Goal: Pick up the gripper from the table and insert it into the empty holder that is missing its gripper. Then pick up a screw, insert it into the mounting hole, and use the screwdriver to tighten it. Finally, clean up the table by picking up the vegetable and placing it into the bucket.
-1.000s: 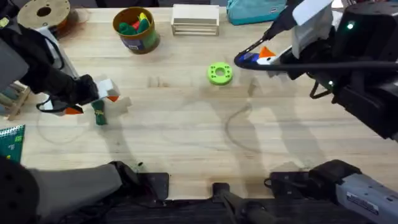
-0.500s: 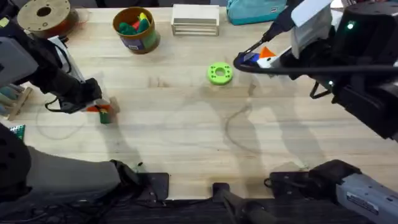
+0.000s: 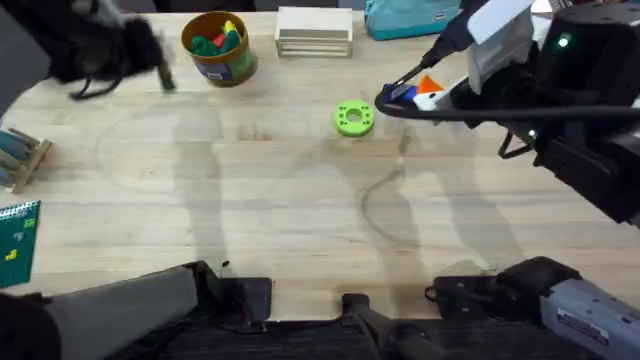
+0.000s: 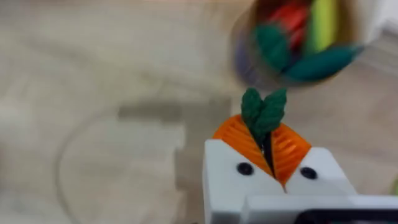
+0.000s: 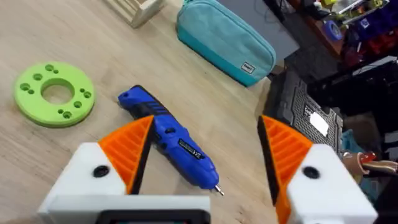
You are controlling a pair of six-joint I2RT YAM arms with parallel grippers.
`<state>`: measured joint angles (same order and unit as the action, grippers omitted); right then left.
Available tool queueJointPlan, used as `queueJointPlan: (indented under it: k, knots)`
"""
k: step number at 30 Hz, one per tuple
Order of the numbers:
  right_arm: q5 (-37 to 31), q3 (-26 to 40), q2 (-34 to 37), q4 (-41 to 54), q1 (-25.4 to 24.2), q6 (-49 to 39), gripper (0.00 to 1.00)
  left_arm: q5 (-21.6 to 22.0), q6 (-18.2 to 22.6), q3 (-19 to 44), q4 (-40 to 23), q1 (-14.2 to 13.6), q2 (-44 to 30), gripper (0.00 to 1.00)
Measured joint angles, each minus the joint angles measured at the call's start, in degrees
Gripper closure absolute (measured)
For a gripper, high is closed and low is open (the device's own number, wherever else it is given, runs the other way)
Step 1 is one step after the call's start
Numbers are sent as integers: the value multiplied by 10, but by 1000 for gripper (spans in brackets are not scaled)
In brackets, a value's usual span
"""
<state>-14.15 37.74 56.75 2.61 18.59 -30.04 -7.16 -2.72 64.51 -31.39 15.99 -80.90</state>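
The clean-up step was in hand: the left gripper (image 4: pixel 268 149), at the overhead frame's upper left, was clenched on the green vegetable (image 4: pixel 263 111) beside the bucket (image 3: pixel 218 47). Next it needed centring over the rim. The right gripper (image 5: pixel 205 146) hung released above the screwdriver (image 5: pixel 169 138)

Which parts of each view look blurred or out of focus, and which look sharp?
Overhead: the left arm's gripper is smeared, the bucket crisp. Left wrist: the bucket and table are streaked, the pinched green leaf clearer. Right wrist: the screwdriver and green ring are sharp.
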Motion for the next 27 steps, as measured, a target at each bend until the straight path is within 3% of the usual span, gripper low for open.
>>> queueJointPlan:
  k: [4, 8, 13, 14, 19, 22, 27]
  knots:
    - [0, 0, 0, 0, 0, 0, 47, -18, -40, 1, 122, -50, -5, 982]
    - [0, 0, 0, 0, 0, 0, 46, -29, -61, 1, 191, -75, -26, 982]
    - [0, 0, 0, 0, 0, 0, 47, -36, -79, 1, 262, -79, -84, 982]
    - [0, 0, 0, 0, 0, 0, 47, -36, -102, 1, 305, -79, -117, 982]
    - [0, 0, 0, 0, 0, 0, 47, -36, -149, 1, 345, -79, -161, 978]
    - [0, 0, 0, 0, 0, 0, 47, -36, -166, 1, 357, -79, -174, 767]
    - [0, 0, 0, 0, 0, 0, 47, -37, -177, 1, 363, -79, -173, 535]
